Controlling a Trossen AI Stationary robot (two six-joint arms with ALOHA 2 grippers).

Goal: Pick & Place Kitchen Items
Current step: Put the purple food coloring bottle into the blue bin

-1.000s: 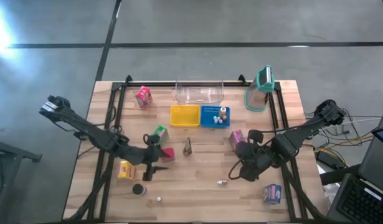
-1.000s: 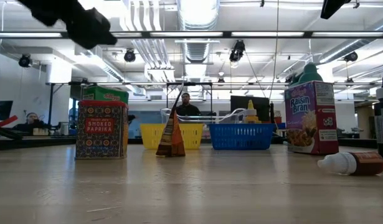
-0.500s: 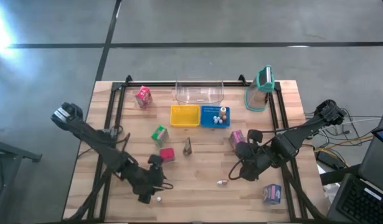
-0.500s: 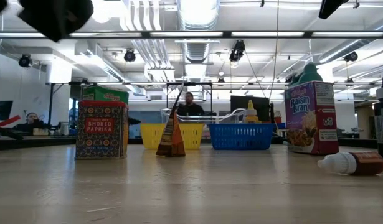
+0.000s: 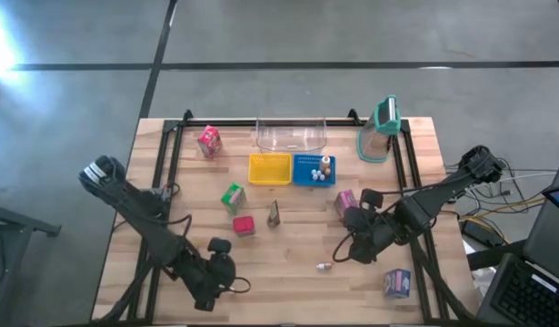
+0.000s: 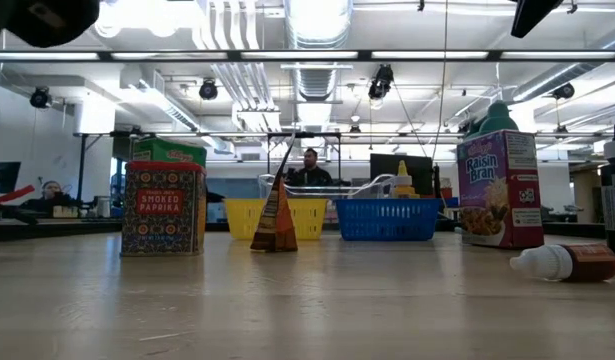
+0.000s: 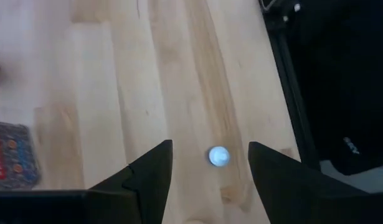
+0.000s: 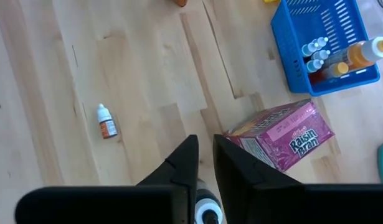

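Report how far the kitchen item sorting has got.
Done: small bottles sit in the blue basket. In hand: the left hand is open over a small white-capped bottle. The right hand holds nothing. Left: the Raisin Bran carton, dropper bottle and paprika tin.

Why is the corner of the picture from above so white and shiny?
In the high view, glare washes out the floor at the upper left; the table is evenly lit. In the low view, ceiling lights blow out white.
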